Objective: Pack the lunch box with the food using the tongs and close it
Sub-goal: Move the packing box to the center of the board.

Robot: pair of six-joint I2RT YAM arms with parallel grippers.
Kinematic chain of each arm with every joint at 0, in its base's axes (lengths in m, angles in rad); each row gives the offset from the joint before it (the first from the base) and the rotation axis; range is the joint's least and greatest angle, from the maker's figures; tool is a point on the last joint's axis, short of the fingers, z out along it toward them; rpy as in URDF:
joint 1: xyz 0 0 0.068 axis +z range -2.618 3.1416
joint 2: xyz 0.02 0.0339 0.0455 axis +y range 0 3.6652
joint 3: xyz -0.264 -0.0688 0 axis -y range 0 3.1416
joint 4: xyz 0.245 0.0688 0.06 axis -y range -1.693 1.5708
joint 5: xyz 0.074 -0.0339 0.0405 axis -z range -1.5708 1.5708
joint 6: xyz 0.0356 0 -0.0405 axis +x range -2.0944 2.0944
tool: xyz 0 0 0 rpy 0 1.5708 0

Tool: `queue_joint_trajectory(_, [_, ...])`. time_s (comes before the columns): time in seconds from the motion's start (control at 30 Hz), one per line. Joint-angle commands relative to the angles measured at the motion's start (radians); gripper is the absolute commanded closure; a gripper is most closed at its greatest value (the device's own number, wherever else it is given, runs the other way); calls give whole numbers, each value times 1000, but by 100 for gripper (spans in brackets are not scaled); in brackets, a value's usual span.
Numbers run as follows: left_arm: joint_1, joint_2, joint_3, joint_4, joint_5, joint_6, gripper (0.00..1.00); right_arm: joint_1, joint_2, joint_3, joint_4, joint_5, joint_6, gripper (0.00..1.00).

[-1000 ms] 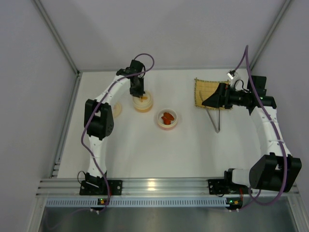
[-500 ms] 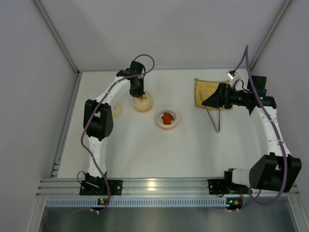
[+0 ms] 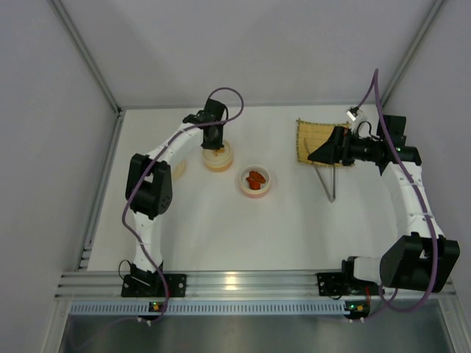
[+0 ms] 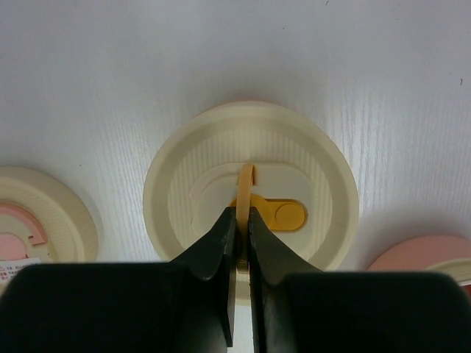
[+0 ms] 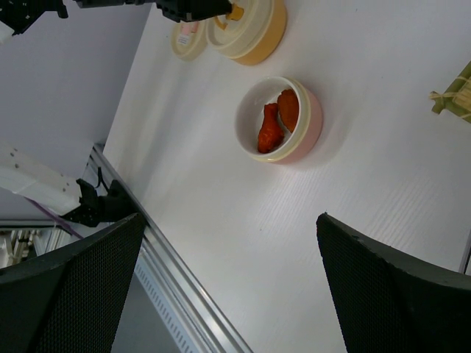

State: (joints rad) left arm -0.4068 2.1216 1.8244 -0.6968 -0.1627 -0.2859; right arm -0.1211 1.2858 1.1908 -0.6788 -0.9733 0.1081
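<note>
Near the white desk's (image 3: 221,228) far edge: left jaws clench round cream lid's (image 4: 184,184) thin yellow tab (image 4: 246,184), narrow hold may slip; right jaws released.

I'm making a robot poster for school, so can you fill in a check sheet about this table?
Surface: white table, no spills seen.
Job's things: red-orange food in a pink bowl; box with its lid on; tongs lying by the mat, not held.
Clutter: the mat at the far right; spare lid left of the box.
Pincers: left pincer shut on the lid's upright tab; right pincer open, holding nothing, near the mat and tongs.
Cables: purple cables loop over both arms, no snag seen.
Surroundings: grey walls; metal rail at the near edge.
</note>
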Motion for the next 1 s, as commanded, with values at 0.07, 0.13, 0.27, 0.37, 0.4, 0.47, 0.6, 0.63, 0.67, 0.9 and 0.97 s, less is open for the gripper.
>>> queue_joint_trajectory(0.07, [-44, -69, -163, -35, 37, 62, 100, -8, -5, 7, 48, -25, -15, 1])
queue_joint_trajectory(0.13, [-50, -95, -201, -33, 63, 99, 100, -8, -8, 6, 48, -27, -15, 1])
queue_joint_trajectory(0.27, [-53, -156, -284, -70, 141, 204, 100, -8, -6, 7, 47, -31, -15, 1])
queue_joint_trajectory(0.37, [-53, -193, -339, -107, 233, 307, 100, -8, -9, 7, 47, -33, -15, 1])
queue_joint_trajectory(0.4, [-55, -219, -355, -110, 233, 318, 100, -8, -9, 7, 47, -33, -15, 1])
queue_joint_trajectory(0.47, [-59, -241, -390, -133, 233, 358, 100, -8, -11, 7, 48, -34, -13, 1])
queue_joint_trajectory(0.6, [-64, -330, -444, -141, 229, 409, 100, -8, -11, 6, 51, -38, -8, 0])
queue_joint_trajectory(0.63, [-67, -344, -456, -142, 232, 415, 100, -8, -11, 6, 54, -38, -7, 1])
queue_joint_trajectory(0.67, [-70, -359, -462, -142, 233, 419, 100, -8, -10, 6, 59, -39, -4, 1])
queue_joint_trajectory(0.9, [-92, -445, -534, -93, 244, 453, 100, -8, -16, 7, 58, -44, 1, 1])
queue_joint_trajectory(0.97, [-99, -457, -551, -75, 207, 452, 100, -8, -19, 4, 58, -42, -2, 1])
